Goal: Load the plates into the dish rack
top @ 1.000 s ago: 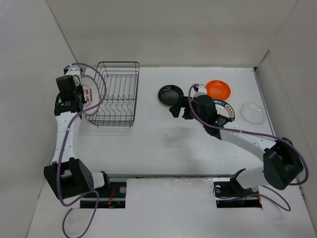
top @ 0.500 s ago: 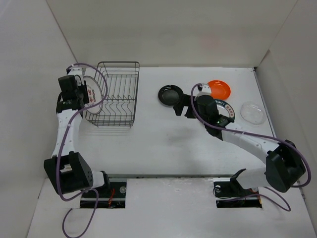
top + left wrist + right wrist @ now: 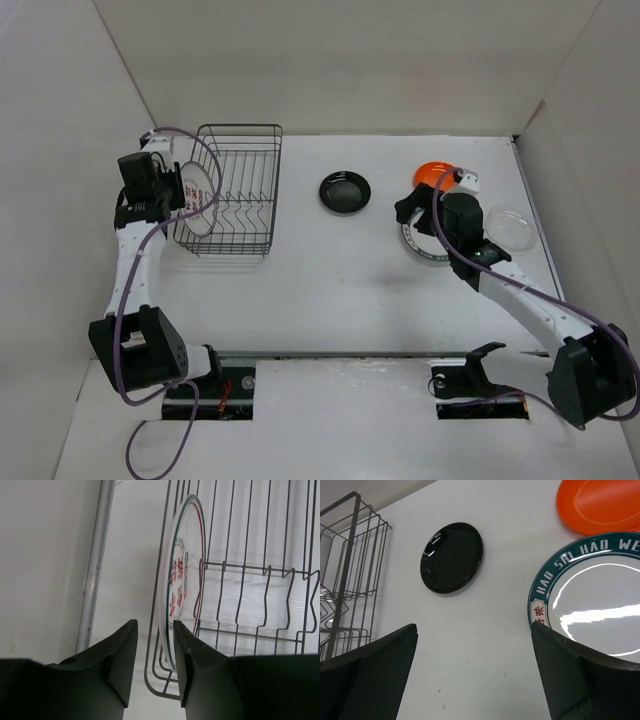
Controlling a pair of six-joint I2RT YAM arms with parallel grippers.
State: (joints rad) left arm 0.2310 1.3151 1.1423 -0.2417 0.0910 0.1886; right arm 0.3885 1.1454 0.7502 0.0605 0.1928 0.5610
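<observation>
Where the right arm reaches out from the near edge of the worktop, its wrist hides much of the green-rimmed plate from overhead. That plate lies flat toward the right side and is cut off by the frame in the wrist view. Right gripper hangs over the plate's left rim, fingers spread wide, nothing between them.

Clear dish just right of that plate, faint against the white.

Black plate flat mid-worktop, apart from everything else.

Left gripper sits at the lower rim of the red-patterned plate. Fingers parted, rim between them, a gap showing on the left. Cannot tell whether the right finger touches. Plate stands on edge at the left end of the dish rack; its bottom is hidden behind the fingers.

Orange plate flat just beyond the green-rimmed one, toward the far right corner, partly covered by the arm overhead. Cannot tell whether the two touch.

Rack itself toward the far left corner.
</observation>
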